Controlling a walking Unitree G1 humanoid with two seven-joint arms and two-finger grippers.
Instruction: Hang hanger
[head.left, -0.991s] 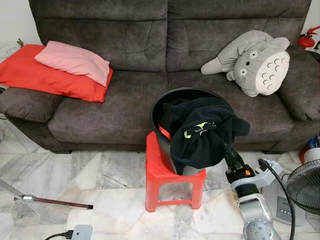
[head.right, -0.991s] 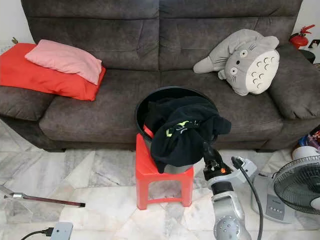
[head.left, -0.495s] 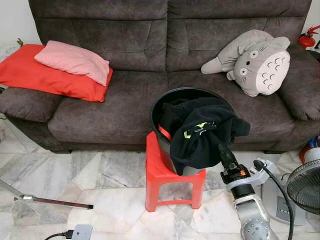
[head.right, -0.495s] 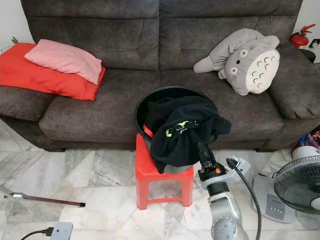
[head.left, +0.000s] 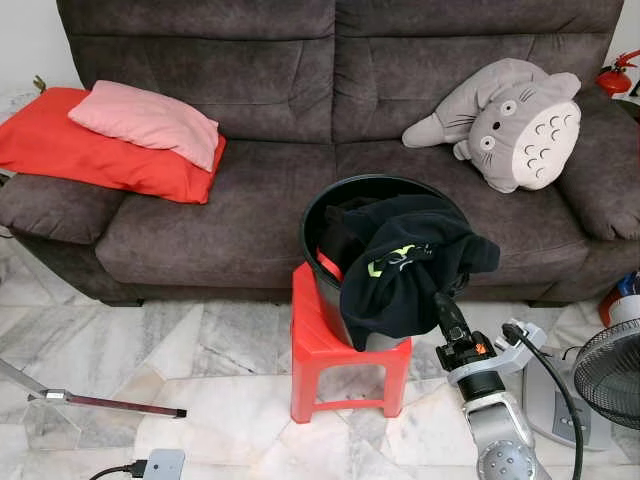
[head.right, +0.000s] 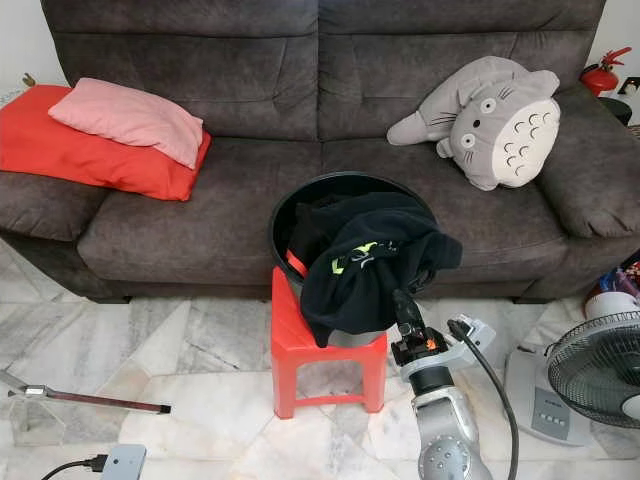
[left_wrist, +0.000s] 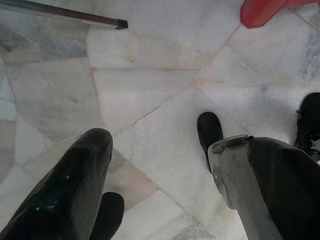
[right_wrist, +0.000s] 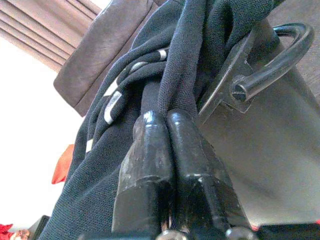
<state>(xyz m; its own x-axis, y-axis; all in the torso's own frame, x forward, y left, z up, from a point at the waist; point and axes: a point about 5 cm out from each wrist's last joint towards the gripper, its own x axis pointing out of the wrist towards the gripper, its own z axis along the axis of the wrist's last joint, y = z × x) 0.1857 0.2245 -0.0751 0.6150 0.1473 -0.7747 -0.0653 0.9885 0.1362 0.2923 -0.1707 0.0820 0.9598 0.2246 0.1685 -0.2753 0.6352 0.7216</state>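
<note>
Low and right of centre, the right gripper, fingers pressed together on nothing, noses the black garment draped over the bucket; it should open before pushing deeper into the fold.

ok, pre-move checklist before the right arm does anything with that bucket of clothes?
1. Right gripper at the black garment: ok, fingers pressed together against a fold beside the bucket handle.
2. Fabric actually pinched: cannot tell, fingertips look closed with cloth beside them.
3. Black bucket seated on red stool: ok, upright.
4. Hanger located: not ok, none identifiable.
5. Left gripper: ok, open, pointing down at the marble floor.
6. Fan by the right arm: cannot tell clearance.
</note>
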